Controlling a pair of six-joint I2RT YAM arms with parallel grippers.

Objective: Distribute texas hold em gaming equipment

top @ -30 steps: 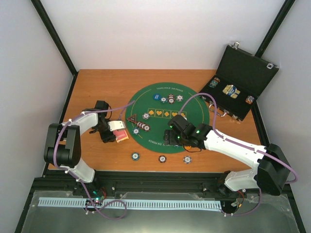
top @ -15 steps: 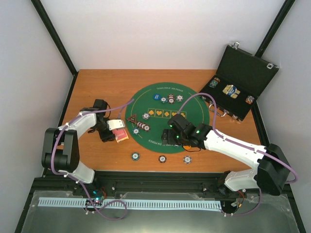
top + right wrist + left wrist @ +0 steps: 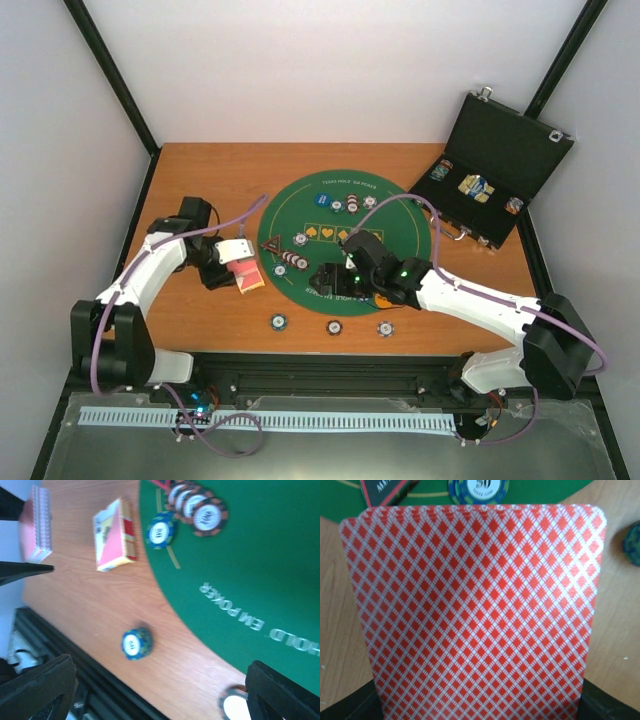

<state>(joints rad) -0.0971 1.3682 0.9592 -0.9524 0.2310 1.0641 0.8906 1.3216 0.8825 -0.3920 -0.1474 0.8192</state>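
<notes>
Still pinching the deck with the left gripper, just off the mat's 9 o'clock edge, elbow pulled back. Swung the right gripper, spread wide and empty, over toward 7 o'clock, nearer the deck; probably lining up to take it from the left one. Already got chips set out along 6 and 12. All on a wood table, open case at 2 o'clock, white walls round it.
</notes>
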